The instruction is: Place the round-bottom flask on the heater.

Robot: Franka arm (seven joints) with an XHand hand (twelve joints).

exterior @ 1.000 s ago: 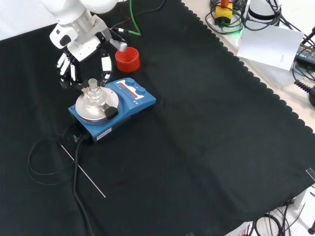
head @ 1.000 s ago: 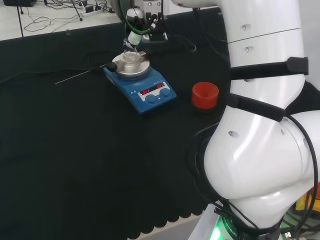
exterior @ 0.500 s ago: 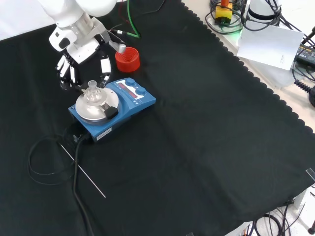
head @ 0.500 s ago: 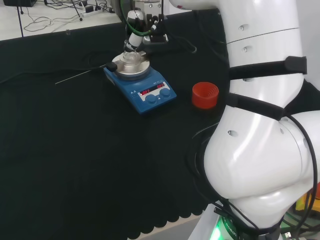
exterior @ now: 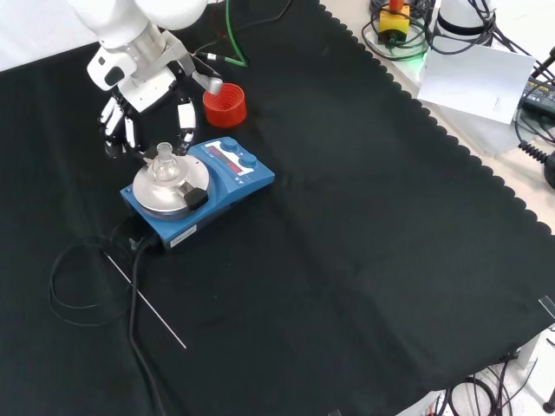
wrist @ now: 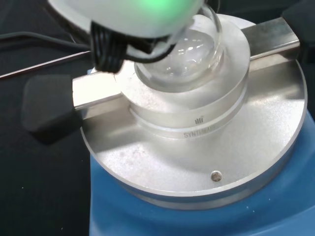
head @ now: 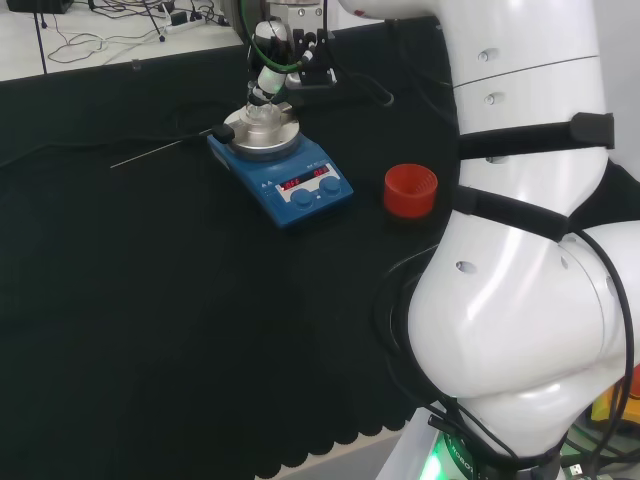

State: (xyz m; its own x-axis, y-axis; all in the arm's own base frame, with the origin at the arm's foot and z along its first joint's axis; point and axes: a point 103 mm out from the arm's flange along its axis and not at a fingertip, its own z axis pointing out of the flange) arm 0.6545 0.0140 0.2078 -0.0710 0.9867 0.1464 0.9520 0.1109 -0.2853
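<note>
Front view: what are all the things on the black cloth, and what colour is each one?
Round-bottom flask: one, clear glass, seated in the heater's metal holder.
Heater: one, blue with a silver round plate, at the view's upper left.
Stand: one, red ribbed ring, just beyond the heater.
Thin rod: one, silver, lying on the cloth nearer the camera.
Cable: black, running from the heater toward the near edge.
Cloth: one, black, covering the bench.
Hand: black and white, fingers straight, above and behind the flask, apart from it.

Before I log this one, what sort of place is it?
Likely a lab bench for robot chemistry trials: a blue heater carrying a round-bottom flask, a red ribbed ring stand, black cloth.
</note>
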